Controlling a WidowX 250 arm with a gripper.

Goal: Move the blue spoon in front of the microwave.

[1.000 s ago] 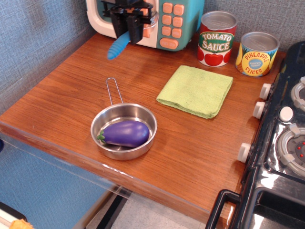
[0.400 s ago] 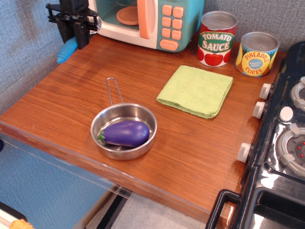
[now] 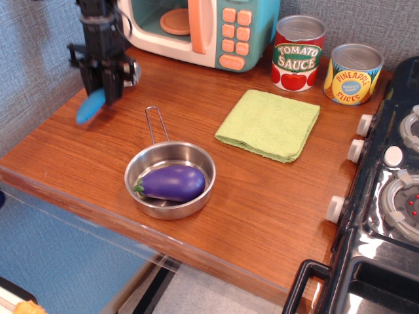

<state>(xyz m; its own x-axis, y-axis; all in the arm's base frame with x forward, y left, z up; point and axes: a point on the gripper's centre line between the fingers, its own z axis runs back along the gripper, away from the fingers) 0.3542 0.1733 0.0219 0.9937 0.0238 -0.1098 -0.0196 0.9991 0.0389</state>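
The black robot gripper (image 3: 105, 73) near the table's back left corner covers the middle of the ribbed blue-handled spoon (image 3: 90, 108), so only the handle end and a glint of silver bowl show, and the handle is slightly blurred. Its jaws clamp the spoon. The teal and cream toy microwave (image 3: 216, 29) at the back edge is cut off by the picture's top.

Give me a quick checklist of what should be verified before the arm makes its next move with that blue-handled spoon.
1. Black gripper shut on the blue spoon with ribbed handle: ok, handle sticks out below the jaws.
2. Spoon's silver bowl secure: cannot tell, mostly hidden behind the gripper.
3. Spoon in front of the teal and cream toy microwave: not ok, held left of it.
4. Wooden countertop before the microwave free: ok.
5. Steel pan with purple eggplant out of the way: ok, nearer the front edge.
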